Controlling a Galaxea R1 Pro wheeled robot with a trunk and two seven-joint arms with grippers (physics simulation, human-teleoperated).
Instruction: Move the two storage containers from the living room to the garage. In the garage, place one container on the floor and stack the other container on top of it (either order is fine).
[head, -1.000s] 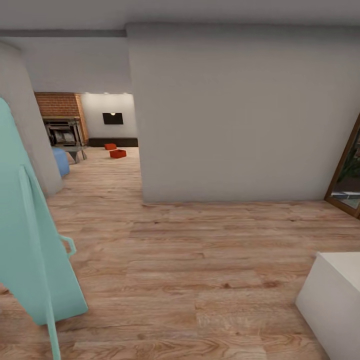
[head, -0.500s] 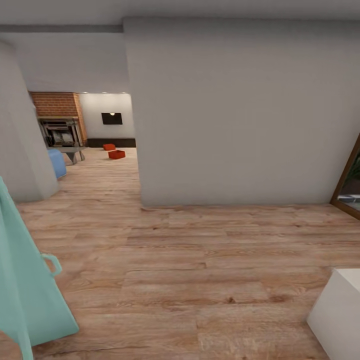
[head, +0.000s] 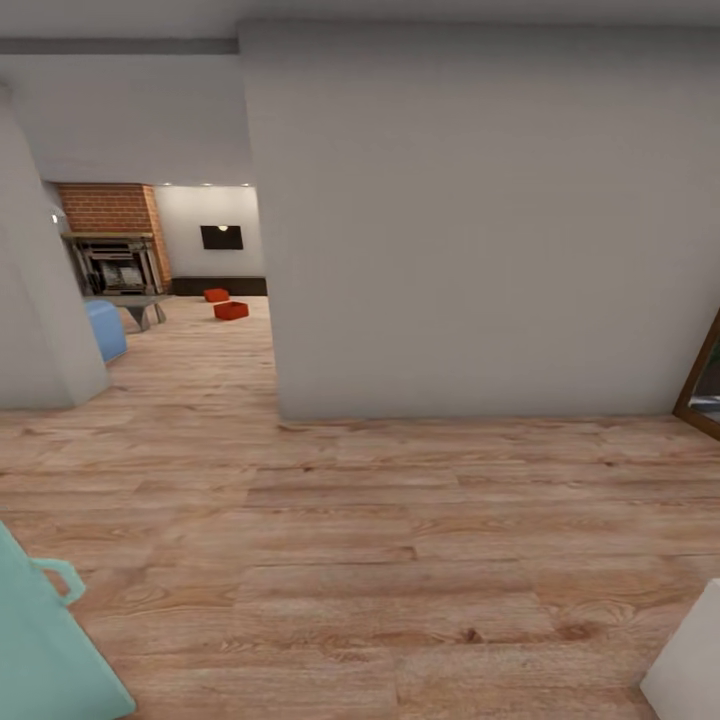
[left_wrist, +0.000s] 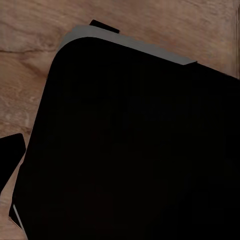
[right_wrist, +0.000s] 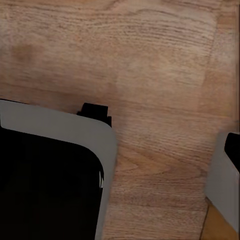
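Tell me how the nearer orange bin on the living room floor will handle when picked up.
The nearer bin looks low, wide and flat-bottomed, so it probably won't tip or roll. It appears open-topped and thin-walled, so likely light. Too distant to judge stiffness or slipperiness.

The head camera has moved, so the whole scene has shifted. The turquoise object (head: 40, 650) at near left, which stood tall along the left edge a second ago, has slid down to the bottom left corner. The white block (head: 692, 665) at near right has likewise sunk to the bottom right corner. More light wood floor (head: 400, 540) now shows.
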